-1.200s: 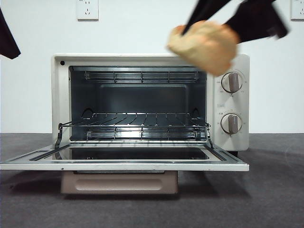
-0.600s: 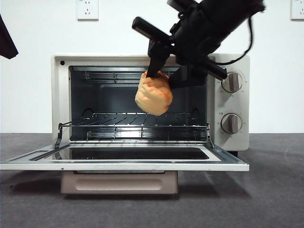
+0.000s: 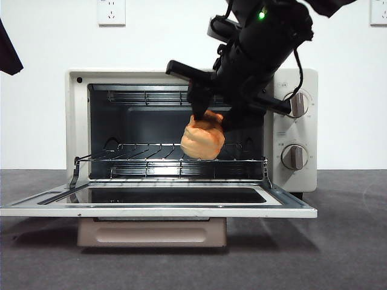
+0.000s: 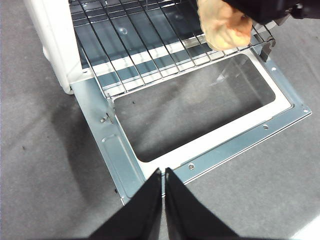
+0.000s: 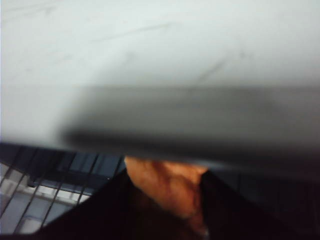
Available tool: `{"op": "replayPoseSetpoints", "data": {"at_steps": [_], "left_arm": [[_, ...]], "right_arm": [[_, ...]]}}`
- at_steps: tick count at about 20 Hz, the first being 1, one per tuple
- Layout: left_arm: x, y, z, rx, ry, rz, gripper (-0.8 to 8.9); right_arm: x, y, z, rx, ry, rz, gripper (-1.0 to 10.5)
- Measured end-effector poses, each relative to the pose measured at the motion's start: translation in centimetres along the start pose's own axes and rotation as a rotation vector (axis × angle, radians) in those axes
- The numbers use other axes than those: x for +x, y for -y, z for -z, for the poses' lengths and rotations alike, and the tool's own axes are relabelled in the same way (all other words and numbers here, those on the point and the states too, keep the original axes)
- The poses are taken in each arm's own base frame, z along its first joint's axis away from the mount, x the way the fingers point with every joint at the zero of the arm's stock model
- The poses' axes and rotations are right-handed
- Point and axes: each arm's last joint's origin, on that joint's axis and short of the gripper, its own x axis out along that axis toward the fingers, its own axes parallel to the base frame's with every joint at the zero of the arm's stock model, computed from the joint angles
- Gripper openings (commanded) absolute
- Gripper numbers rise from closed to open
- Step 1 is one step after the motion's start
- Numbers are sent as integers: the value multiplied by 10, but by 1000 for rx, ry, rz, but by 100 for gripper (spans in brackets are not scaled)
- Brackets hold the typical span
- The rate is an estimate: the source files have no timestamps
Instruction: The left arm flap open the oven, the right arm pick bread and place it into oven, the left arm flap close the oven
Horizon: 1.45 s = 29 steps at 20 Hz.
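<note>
The cream-white oven stands with its door flapped down flat. My right gripper is shut on the golden-orange bread and holds it in the oven's mouth, just above the wire rack. The right wrist view shows the bread between my jaws, under the blurred oven top. My left gripper is shut and empty, hovering off the open door's front edge; that view also shows the bread over the rack. In the front view the left arm is only a black tip.
Two round knobs sit on the oven's right panel, close to my right arm. The tan handle hangs under the open door. Dark grey table lies all around; a white wall stands behind.
My right gripper has carried the bread from above the oven's top right corner down and left into the oven's mouth, then lower toward the rack. The left arm has not moved.
</note>
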Motion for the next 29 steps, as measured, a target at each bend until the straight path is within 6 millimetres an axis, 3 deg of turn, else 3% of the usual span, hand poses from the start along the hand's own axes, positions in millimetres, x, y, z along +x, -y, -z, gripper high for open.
{"op": "replayPoseSetpoints", "data": {"at_steps": [5, 13, 23, 29], "left_arm": [[0, 0, 1, 0, -6, -1, 16], [0, 0, 1, 0, -6, -1, 16], [0, 0, 1, 0, -6, -1, 17], [0, 0, 0, 1, 4, 0, 16]], "right_arm": [[2, 1, 2, -2, -4, 8, 372], [-4, 0, -2, -3, -4, 3, 404], [-36, -4, -18, -9, 1, -10, 466], [-72, -12, -28, -38, -15, -94, 465]]}}
